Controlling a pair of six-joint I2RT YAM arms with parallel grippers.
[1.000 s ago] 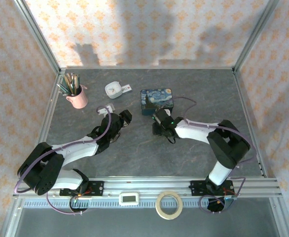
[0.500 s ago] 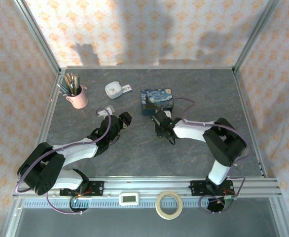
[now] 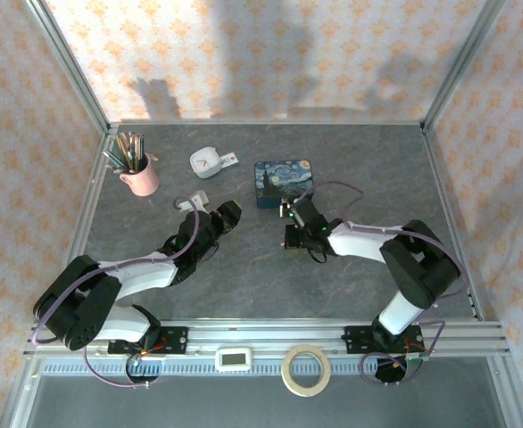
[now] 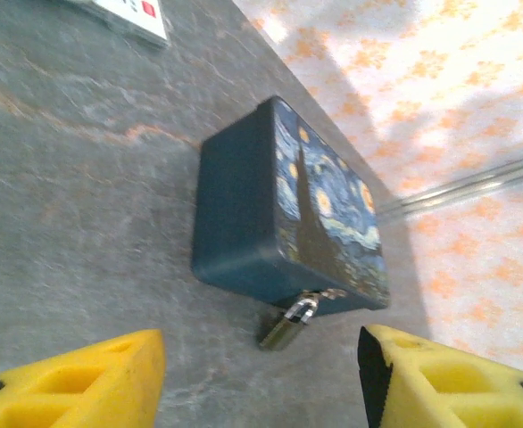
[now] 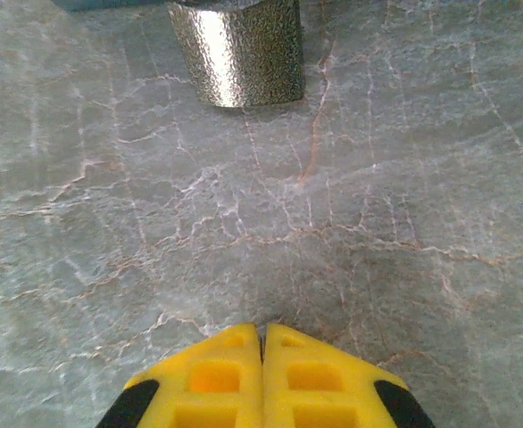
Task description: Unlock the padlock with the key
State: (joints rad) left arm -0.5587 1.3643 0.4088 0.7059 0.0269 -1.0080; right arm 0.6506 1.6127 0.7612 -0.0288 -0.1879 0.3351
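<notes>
Right gripper is low over the grey table, and its yellow fingers are pressed flat together, with just a thin seam between them. You can't tell from here whether anything is pinched in that seam. Straight ahead of those tips is the padlock, with its speckled silver body resting on the marbled surface a short way off and not touching the fingers.

Now your left side: left gripper has its jaws standing well apart, with bare table between the two yellow pads. Beyond them lies the blue tin (the swirly night-sky one), lid showing. The padlock hangs at the tin's near edge, its shackle up at the tin's front and its body tilted down onto the table.

From above, both arms reach in toward the middle, the left one from the left and the right one just in front of the tin. The pink cup of pens stands well off at the far left.
</notes>
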